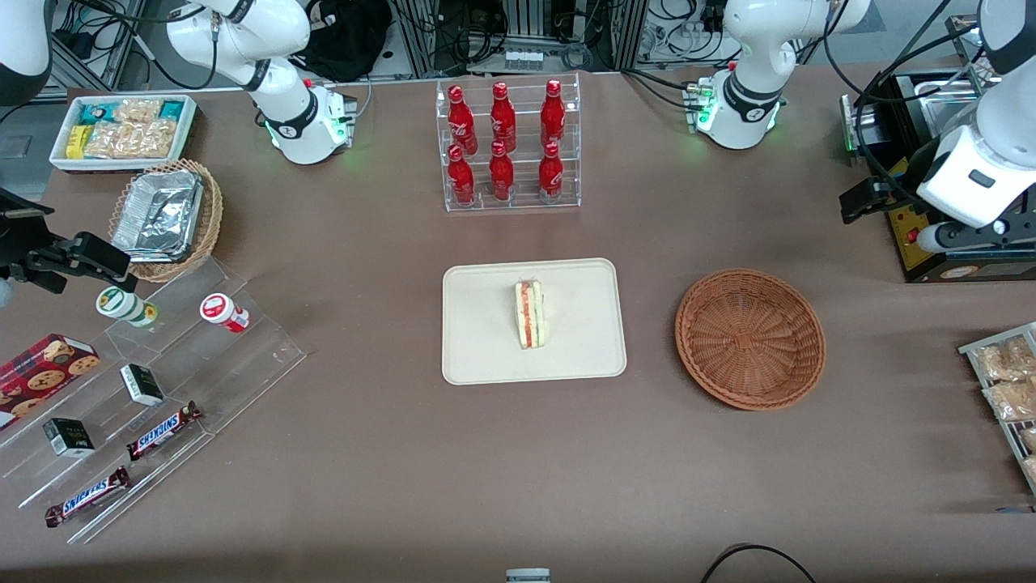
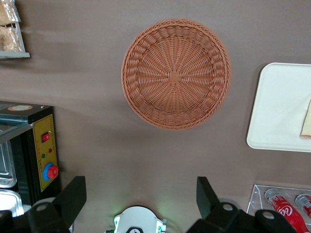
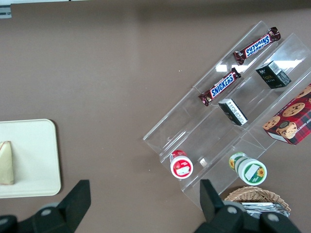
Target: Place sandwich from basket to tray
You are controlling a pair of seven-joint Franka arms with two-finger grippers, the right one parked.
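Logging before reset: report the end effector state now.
Left arm end effector: open, holding nothing, raised above the table near the empty basket. Sandwich lies on the tray.

Brown desk point(image 1: 388, 486). Mid-desk, farthest from the front camera: clear rack point(image 1: 508, 198) with six red cola bottles point(image 1: 503, 117), upright in two rows.

Parked arm's end:
- white box of snack packets point(image 1: 123, 129)
- nearer the camera, tan wicker basket point(image 1: 206, 231) holding a foil container point(image 1: 158, 214)
- stepped acrylic display point(image 1: 243, 356) with green-lidded jar point(image 1: 125, 306), red-lidded jar point(image 1: 224, 312), two dark boxes point(image 1: 142, 384), two Snickers bars point(image 1: 163, 430) and a cookie box point(image 1: 44, 368)

Working arm's end: black appliance point(image 1: 939, 259) with a yellow panel and red knob point(image 2: 51, 171). Nearer the camera, a wire rack of bagged snacks point(image 1: 1008, 380).
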